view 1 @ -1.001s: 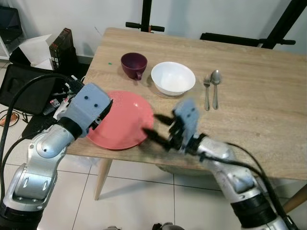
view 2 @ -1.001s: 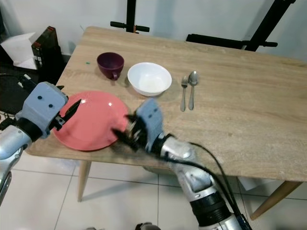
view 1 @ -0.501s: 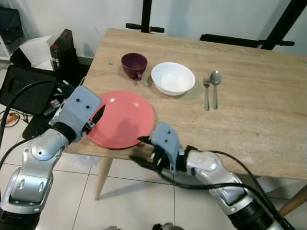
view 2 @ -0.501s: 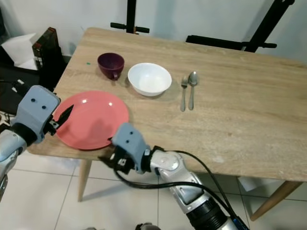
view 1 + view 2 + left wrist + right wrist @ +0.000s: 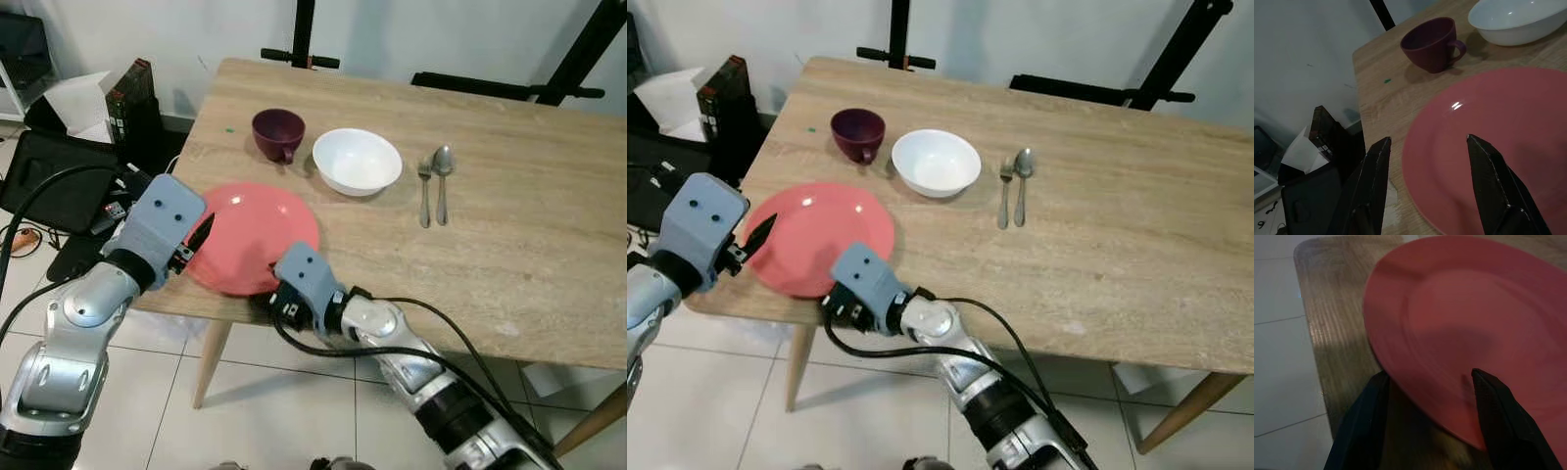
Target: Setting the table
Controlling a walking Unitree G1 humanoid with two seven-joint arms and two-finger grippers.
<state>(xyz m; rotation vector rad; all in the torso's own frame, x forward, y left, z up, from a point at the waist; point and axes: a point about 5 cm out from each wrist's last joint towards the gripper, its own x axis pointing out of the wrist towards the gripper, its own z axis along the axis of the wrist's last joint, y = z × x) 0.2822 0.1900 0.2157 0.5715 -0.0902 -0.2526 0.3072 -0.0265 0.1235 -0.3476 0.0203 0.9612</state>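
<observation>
While the red plate (image 5: 253, 235) lies at the near left corner of the wooden table (image 5: 509, 245), the right gripper (image 5: 1425, 396) has its fingers apart, straddling the plate's near rim. The left gripper (image 5: 1425, 161) hovers with fingers spread at the plate's left edge. Beyond stand one purple cup (image 5: 277, 133) and one white bowl (image 5: 357, 161), both empty. One fork (image 5: 424, 186) and one spoon (image 5: 442, 176) lie side by side to the right.

Head stereo eyes looked down across the table (image 5: 509, 245); both wrist cameras closely faced the shared pink plate (image 5: 1498, 142).
</observation>
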